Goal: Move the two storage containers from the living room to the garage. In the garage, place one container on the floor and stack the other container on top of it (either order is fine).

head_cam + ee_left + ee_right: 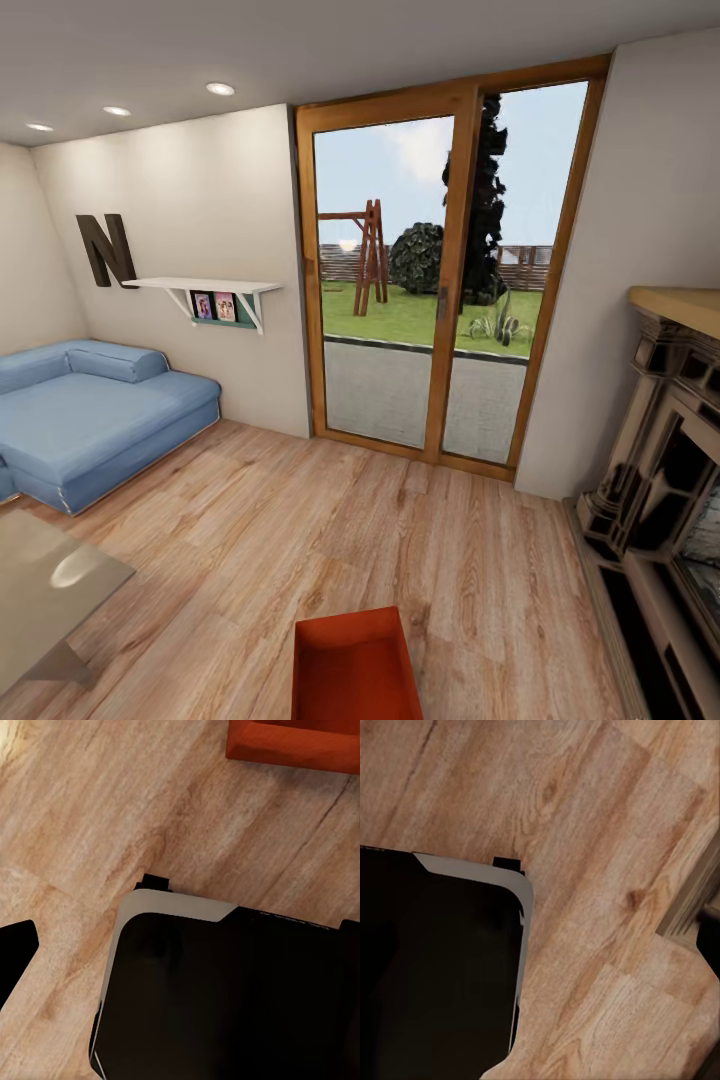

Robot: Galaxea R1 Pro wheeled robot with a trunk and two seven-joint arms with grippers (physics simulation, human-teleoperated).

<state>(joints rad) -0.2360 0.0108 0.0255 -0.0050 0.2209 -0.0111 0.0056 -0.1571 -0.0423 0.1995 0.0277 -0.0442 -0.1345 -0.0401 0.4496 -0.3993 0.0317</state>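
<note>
One orange container (355, 665) sits on the wood floor (300, 520) of the living room, low centre in head view, in front of the glass doors (440, 270). Blue sofa (85, 420) left, fireplace (660, 480) right. Both wrist cameras point down past the robot's black base (225, 997) at the floor; container's edge (296, 746) shows in left wrist view. Can't tell either gripper's state.
</note>
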